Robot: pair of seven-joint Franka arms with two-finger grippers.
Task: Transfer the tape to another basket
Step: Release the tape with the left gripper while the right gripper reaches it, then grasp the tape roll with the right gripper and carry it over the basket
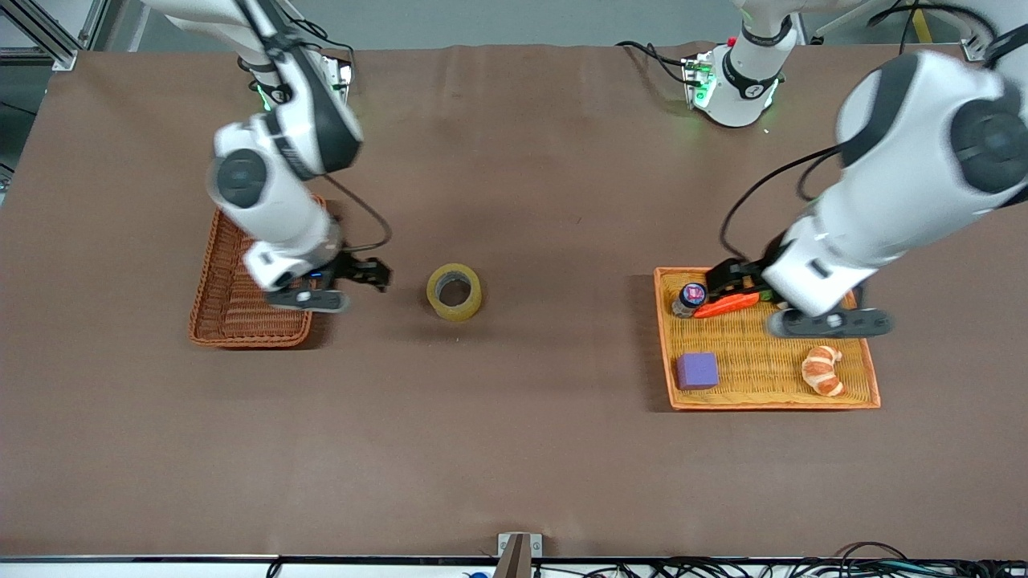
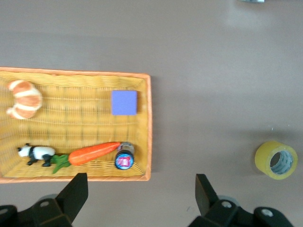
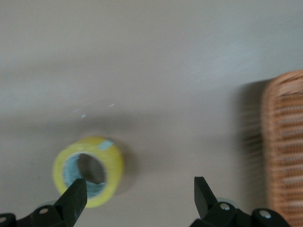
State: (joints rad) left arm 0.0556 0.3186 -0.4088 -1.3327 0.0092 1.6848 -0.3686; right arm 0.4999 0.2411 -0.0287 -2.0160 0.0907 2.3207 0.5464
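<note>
One tape (image 1: pixel 454 291) roll was seen lying on the table between both baskets. It was judged light, rigid and best gripped across its rim by the spread right gripper (image 1: pixel 371 273); the left gripper (image 1: pixel 727 277), spread, was held over the tray (image 1: pixel 874 393).

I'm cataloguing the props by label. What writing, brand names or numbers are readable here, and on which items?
None can be read.
Small bottle in the orange tray: red and blue cap label, too blurred to read.
Tape, on the table between the basket and the tray: no print visible.
</note>
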